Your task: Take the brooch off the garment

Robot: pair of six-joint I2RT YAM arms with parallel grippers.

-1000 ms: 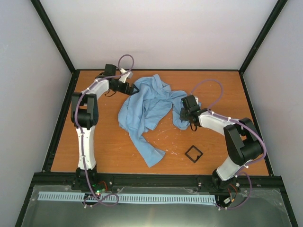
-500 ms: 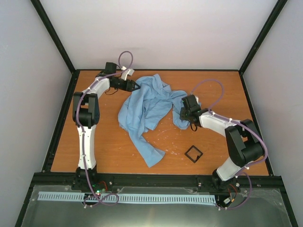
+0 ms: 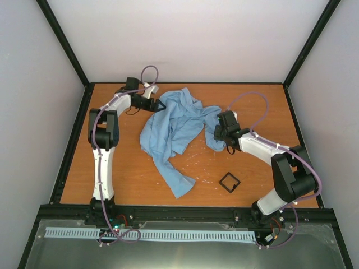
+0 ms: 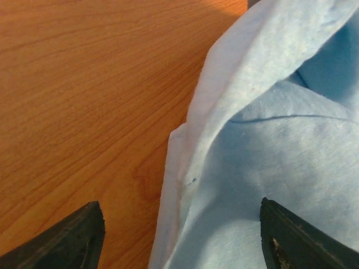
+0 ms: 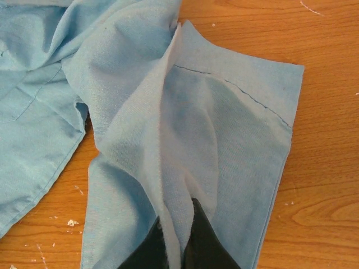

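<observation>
Left gripper (image 3: 156,105) has gone from wide to starting to close over the last sec, w/o shifting off the far-left edge of the crumpled light blue cloth garment (image 3: 171,130). Right arm's elbow has swung out a bit to the right. The cloth itself looks about the same.

Left wrist cam: the two dark fingertips (image 4: 76,238) stand far apart at the bottom corners, straddling a raised hem fold. One is over bare orange-brown wooden table (image 3: 126,168), the other over fabric. Nothing is gripped there. I read that as a bite that didn't take, or a re-open to line up again.

Right gripper (image 5: 178,224) is closed tight on a ridge of fabric at the sleeve end, so the cloth tents up from the jaws and fans out toward the cuff hem. My guess is it's holding that end as an anchor, so the garment won't drag when the other side gets pulled or spread.

Brooch: can't find it in any view. No small round disc shows on the visible cloth or on the table, so it's prob. buried in a fold or on an underside. Small black hollow square frame (image 3: 229,182) sits on the table near the right arm, well apart from the garment. It isn't the brooch.

Task is at the search/unfold stage as far as I can judge; brooch not yet exposed. Next needs a clean left-side grab and a spread.
</observation>
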